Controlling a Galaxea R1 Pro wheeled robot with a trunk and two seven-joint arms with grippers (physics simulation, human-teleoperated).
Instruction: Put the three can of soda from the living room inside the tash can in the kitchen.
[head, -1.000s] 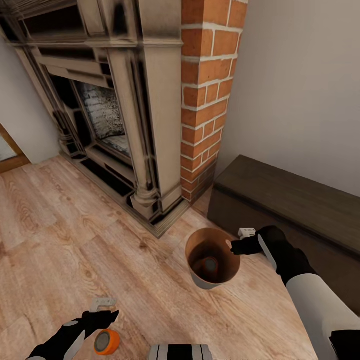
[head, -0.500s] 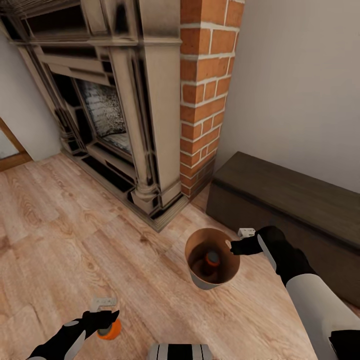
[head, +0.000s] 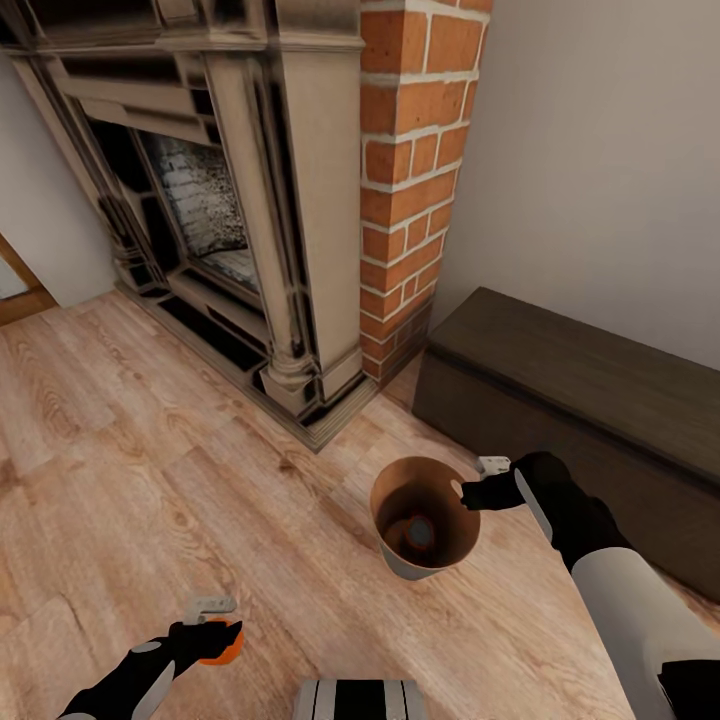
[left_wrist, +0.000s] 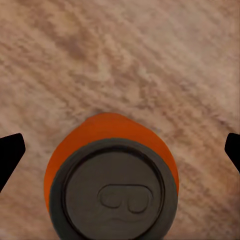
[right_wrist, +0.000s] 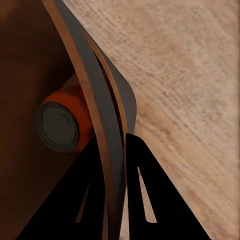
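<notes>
An orange can (head: 218, 642) is standing by the open left gripper (head: 205, 634), on the plank floor (head: 120, 470). Farther on, the bin (head: 425, 527), holding another can (head: 418, 531), is being pinched at its rim by the right gripper (head: 467, 494), before the fireplace (head: 230, 200).

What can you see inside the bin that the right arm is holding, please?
Inside the trash can, one orange soda can stands roughly upright at the bottom. The wall pinched by the right tool hides part of the interior, so other cans cannot be ruled out.

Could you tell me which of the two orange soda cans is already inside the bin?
The orange can standing at the bottom of the trash can, whose rim the right gripper pinches. The other orange can is outside it, at the left gripper.
</notes>
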